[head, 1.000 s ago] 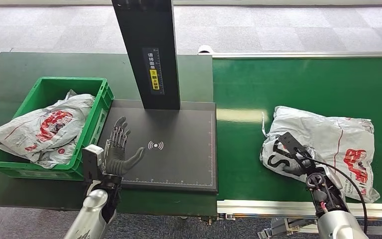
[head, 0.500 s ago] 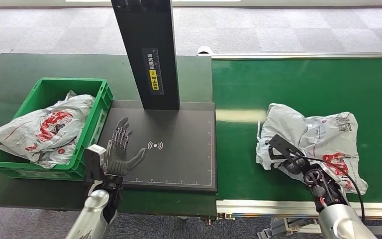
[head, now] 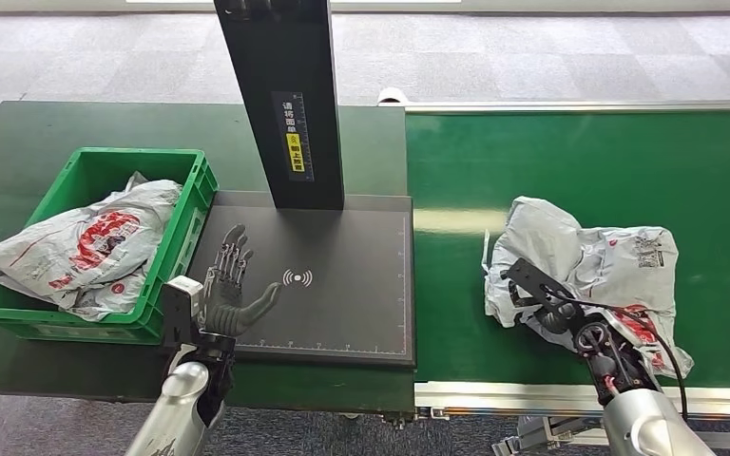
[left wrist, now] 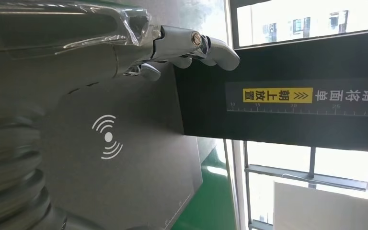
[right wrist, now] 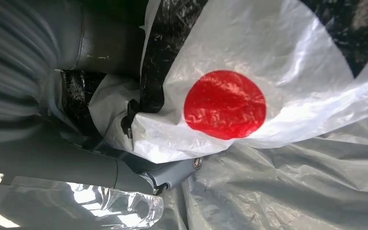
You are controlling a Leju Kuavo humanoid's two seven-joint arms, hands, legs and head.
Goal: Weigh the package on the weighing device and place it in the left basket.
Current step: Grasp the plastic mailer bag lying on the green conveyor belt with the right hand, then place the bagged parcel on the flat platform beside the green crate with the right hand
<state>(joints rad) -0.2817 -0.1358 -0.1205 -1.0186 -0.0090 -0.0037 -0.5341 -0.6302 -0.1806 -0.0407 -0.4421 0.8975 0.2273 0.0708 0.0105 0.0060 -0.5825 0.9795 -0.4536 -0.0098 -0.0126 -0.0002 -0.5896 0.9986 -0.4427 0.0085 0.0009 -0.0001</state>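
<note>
package has bunched up and slid left along the green belt toward your scale; right hand grips its near edge, left hand hovers open.

Head view high, looking down; left wrist close over scale plate — shared; right wrist pressed against package.
</note>
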